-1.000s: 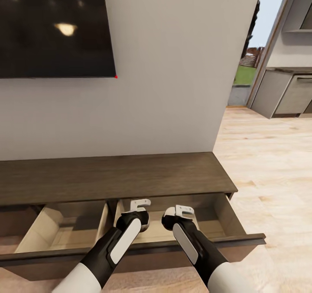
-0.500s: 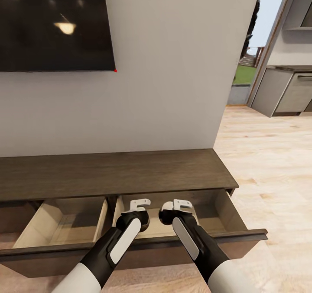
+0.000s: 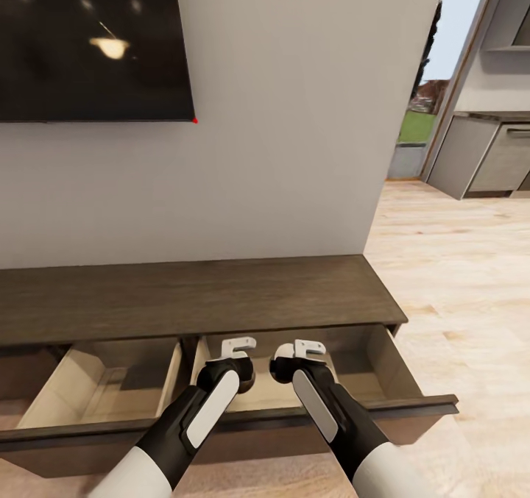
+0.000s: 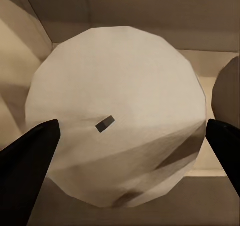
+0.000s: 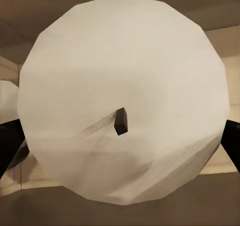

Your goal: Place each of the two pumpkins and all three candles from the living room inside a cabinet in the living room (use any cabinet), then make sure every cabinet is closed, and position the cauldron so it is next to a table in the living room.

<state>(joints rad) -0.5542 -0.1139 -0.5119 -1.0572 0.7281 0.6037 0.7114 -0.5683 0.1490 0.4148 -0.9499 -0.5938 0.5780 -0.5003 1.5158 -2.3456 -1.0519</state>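
Head view put both arms over the right drawer (image 3: 412, 402) of the cabinet (image 3: 191, 296). The picture had barely shifted in a second, so I judged the drop not yet made. Left gripper (image 4: 125, 136) fingers clasped one white candle (image 4: 117, 116); right gripper (image 5: 120, 141) clasped another candle (image 5: 122, 95).

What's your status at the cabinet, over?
Left pincer clamped on white candle. Right pincer clamped on second candle. Both above the cabinet's open right drawer; left drawer open too.
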